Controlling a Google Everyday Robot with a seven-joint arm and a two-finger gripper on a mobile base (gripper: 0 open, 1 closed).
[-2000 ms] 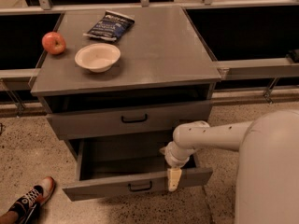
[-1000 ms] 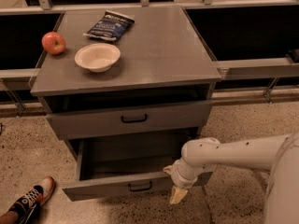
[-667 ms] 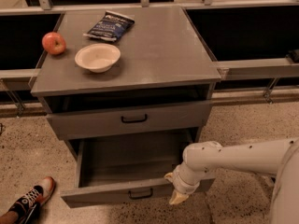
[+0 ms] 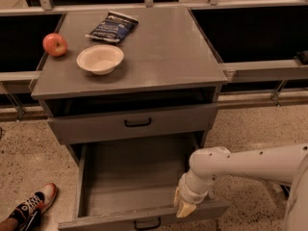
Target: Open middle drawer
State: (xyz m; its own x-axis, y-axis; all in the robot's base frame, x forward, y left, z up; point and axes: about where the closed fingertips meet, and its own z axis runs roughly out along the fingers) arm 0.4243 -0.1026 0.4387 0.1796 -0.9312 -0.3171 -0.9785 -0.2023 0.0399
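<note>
The grey cabinet has a slightly open drawer with a black bar handle under its top. Below it the middle drawer stands pulled far out, and its inside is empty. Its front panel with a black handle sits at the frame's bottom edge. My gripper hangs from the white arm, which comes in from the right. It is at the right end of the drawer's front panel, at its top rim. Any drawer below is hidden.
On the cabinet top lie a red apple, a white bowl and a blue chip bag. A person's shoe is on the floor at lower left. Dark counters with rails flank the cabinet on both sides.
The middle drawer has slid further out towards the camera. My gripper has moved forward with its front panel.
</note>
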